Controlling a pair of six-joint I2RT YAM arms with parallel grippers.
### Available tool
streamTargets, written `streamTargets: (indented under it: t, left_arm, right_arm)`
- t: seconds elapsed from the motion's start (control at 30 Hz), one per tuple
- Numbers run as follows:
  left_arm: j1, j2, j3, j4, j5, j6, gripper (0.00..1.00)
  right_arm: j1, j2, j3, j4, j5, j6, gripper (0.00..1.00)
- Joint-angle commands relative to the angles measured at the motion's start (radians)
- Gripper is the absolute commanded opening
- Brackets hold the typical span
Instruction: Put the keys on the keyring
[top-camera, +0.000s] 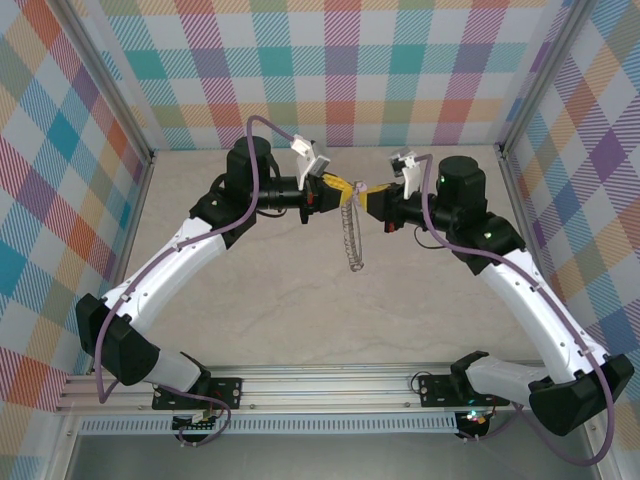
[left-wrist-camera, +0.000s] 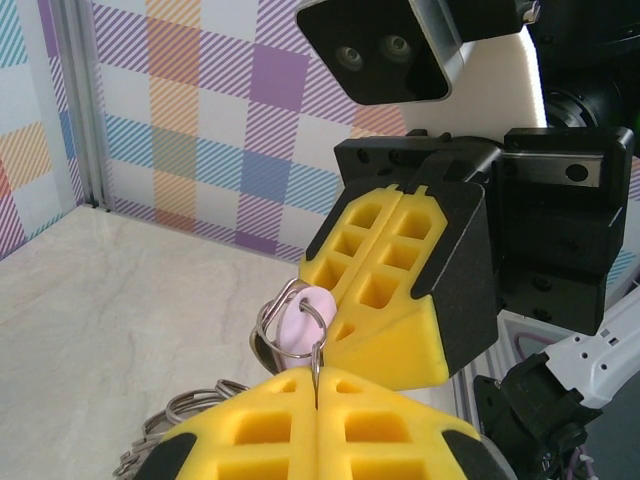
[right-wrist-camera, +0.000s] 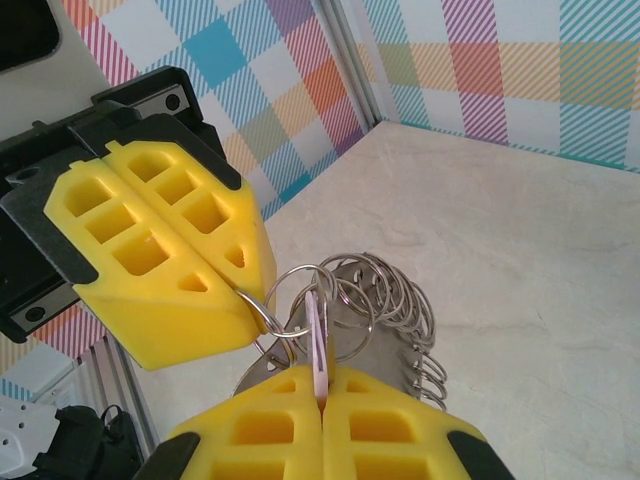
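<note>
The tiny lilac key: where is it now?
Held aloft at the top view's centre, the tiny lilac key is pinched in the right gripper, tip to tip with the left gripper.

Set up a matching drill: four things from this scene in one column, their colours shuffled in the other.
Things:
1 key
2 keyring
3 pincer fingers
4 table

Colours:
A yellow
B silvery grey
C lilac
D pale beige

Pairs: 1-C, 2-B, 3-A, 4-D

The left fingers (top-camera: 338, 186) and right fingers (top-camera: 372, 198) meet tip to tip, the keyring (top-camera: 352, 240) hanging beneath.
</note>
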Motion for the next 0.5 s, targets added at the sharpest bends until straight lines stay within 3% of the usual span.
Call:
streamTargets:
  t: [0.0, 0.47]
  left_arm:
    - [0.01, -0.024, 0.009, -0.002, 0.017, 0.024, 0.0]
    - [0.01, -0.016, 0.015, 0.0, 0.017, 0.02, 0.0]
  right_arm:
    - [0.0, 0.005, 0.036, -0.004, 0.003, -0.026, 0.0]
    - [0.0, -0.017, -0.048, 0.036, -0.016, 0.013, 0.0]
